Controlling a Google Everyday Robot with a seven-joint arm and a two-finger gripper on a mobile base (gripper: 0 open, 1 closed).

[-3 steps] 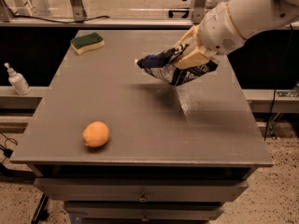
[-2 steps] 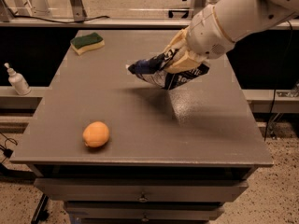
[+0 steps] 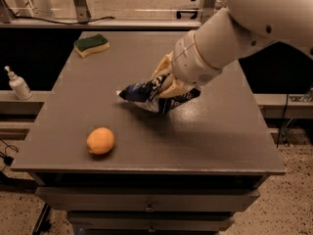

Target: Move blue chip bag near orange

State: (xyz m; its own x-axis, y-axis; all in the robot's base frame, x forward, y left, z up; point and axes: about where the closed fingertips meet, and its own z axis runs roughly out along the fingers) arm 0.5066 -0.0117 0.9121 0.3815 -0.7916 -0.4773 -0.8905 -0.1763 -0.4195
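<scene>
The blue chip bag, dark navy foil with white patches, hangs just above the middle of the grey table. My gripper is shut on its upper right part, with the white arm coming in from the upper right. The orange, a small round orange-yellow fruit, lies on the table near the front left, to the lower left of the bag and apart from it.
A green-and-yellow sponge lies at the table's far left corner. A white pump bottle stands on a lower shelf to the left of the table. Drawers sit under the table's front edge.
My gripper has carried the blue chip bag left and down, toward the table's middle and closer to the orange. The orange and sponge have not moved.
</scene>
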